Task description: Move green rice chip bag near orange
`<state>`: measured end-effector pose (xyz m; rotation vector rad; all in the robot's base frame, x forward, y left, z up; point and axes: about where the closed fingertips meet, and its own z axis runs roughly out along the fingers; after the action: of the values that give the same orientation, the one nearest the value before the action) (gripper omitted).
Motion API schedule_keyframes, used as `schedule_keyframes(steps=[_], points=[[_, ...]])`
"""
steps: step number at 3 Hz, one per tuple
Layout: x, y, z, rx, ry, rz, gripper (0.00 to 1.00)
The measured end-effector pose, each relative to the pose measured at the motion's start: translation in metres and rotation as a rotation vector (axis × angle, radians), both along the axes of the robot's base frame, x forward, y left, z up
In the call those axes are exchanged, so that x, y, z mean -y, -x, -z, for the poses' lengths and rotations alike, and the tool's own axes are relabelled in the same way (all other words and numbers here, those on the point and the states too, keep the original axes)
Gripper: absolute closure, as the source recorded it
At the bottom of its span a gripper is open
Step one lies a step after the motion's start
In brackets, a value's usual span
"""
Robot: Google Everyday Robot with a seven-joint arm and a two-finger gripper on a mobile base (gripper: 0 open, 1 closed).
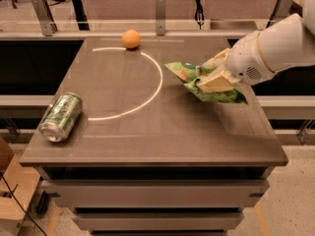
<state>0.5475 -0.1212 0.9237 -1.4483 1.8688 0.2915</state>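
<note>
The green rice chip bag (pixel 183 73) is at the right centre of the frame, crumpled and held over the table (pixel 147 132) by the gripper (pixel 209 76), whose fingers are clamped on it. The orange (pixel 131 39) sits well apart at the upper middle, by the table's far edge. A can (pixel 61 117) lies on its side at the lower left

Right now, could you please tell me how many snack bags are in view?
1: the green rice chip bag, shut in the gripper over the right half of the table. No other bag shows.
</note>
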Motion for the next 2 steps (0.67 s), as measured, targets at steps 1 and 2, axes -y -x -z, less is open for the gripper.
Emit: schedule_keyframes(steps=[1, 2], points=[[-0.003, -0.038, -0.013, 0.114, -0.023, 0.008, 1.0], [0.003, -0.08, -0.022, 0.202, -0.036, 0.037, 1.0]])
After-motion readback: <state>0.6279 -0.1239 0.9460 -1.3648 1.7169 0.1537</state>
